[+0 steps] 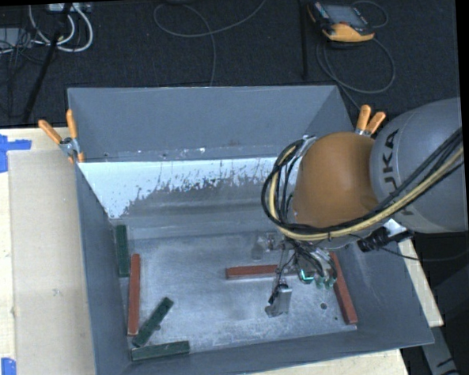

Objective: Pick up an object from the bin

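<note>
My gripper (300, 291) hangs low over the right half of the bin floor, under the arm's orange dome. It is open, with nothing between its fingers; the left fingertip (277, 300) sits close to the floor. A red-brown stick (251, 272) lies flat in the middle of the bin, its right end just above and left of that fingertip. A second red-brown stick (343, 295) lies along the right wall, just right of the gripper.
On the left side lie a dark green stick (121, 249) against the wall, a long red-brown stick (134, 293), a slanted green stick (153, 320) and another green stick (160, 350) along the front wall. The arm covers part of the bin's right wall.
</note>
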Robot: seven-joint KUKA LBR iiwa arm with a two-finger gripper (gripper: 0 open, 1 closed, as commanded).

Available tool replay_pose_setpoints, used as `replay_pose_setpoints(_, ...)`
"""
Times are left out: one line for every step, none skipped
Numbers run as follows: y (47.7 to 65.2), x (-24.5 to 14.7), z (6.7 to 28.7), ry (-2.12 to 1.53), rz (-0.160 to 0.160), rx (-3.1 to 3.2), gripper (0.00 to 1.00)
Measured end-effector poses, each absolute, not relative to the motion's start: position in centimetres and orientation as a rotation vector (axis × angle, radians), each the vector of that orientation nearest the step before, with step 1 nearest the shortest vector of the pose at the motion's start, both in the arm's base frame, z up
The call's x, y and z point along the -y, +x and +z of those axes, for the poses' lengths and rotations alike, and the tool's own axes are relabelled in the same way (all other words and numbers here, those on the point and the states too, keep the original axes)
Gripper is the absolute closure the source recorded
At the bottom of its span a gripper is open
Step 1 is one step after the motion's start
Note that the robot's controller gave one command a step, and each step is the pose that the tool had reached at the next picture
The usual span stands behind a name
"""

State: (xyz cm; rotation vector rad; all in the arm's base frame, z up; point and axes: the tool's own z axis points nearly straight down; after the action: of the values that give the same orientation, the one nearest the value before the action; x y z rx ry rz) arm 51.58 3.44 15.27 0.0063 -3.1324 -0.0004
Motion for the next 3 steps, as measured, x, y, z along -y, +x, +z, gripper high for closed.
replay_pose_setpoints(55.96,-0.79,6.51,-0.009,0.002,3.138,0.0)
replay_pose_setpoints(56.05,-0.88,6.95,-0.011,-0.001,3.142,1.0)
replay_pose_setpoints(56.03,-0.88,6.94,-0.012,-0.001,3.141,0.0)
